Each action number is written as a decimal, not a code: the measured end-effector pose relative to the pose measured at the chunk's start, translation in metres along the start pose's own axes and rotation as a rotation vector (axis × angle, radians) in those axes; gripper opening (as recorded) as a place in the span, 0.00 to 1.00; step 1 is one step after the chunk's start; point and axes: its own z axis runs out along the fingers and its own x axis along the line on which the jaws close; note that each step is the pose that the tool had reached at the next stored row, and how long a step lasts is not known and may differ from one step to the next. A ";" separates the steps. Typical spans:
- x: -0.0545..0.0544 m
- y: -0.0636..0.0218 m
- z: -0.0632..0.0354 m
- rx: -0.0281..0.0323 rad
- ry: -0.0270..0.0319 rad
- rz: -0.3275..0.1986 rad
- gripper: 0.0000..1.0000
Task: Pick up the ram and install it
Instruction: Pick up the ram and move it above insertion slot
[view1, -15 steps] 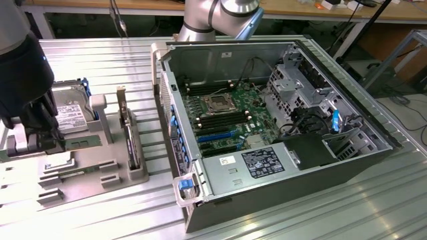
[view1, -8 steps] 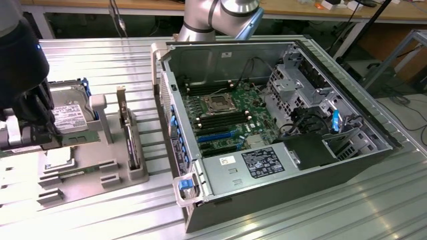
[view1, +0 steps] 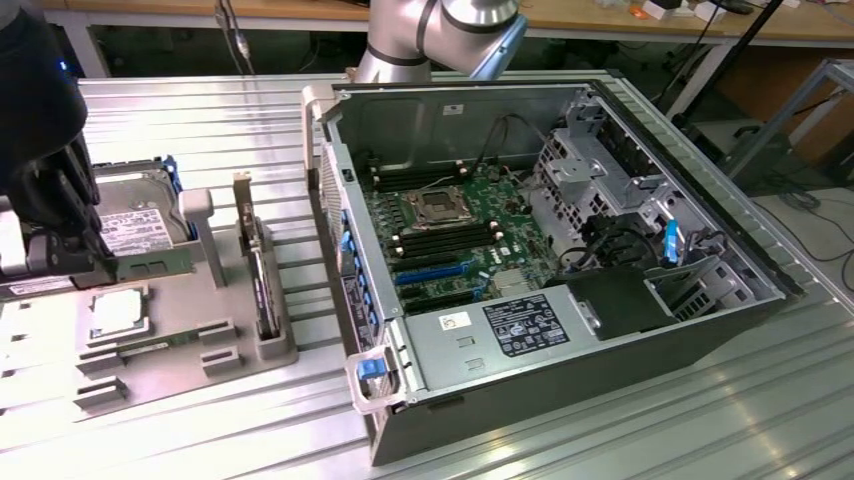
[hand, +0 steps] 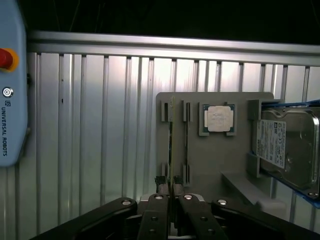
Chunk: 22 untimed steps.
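We see the long, thin green circuit-board ram (hand: 171, 140) standing on edge, running straight out from between the tips of the claw (hand: 170, 189), which are pinched together on its middle. The ram lines up with the slots of a grey plastic holder (hand: 220, 165). On that holder, beside the ram and farther from the claw, lie a square silver processor (hand: 220, 119) and a metal hard drive (hand: 287, 150). The holder rests on the ribbed aluminium surface (hand: 90, 130), and the open black computer case (view1: 601, 388) stands well apart from the claw.

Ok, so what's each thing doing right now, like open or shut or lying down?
fingers: shut on the ram.
ram: on edge, gripped, at the grey tray.
processor: lying flat in its tray pocket.
hard drive: lying flat, label up.
expansion card: standing upright in the tray.
computer case: open, lying on its side.
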 end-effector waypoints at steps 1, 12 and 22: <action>0.000 0.0000 -0.0041 -0.0001 0.0004 0.000 0.14; 0.000 -0.0040 -0.0088 0.0000 0.0007 0.000 0.14; 0.001 -0.0194 -0.0089 -0.0003 0.0007 0.000 0.14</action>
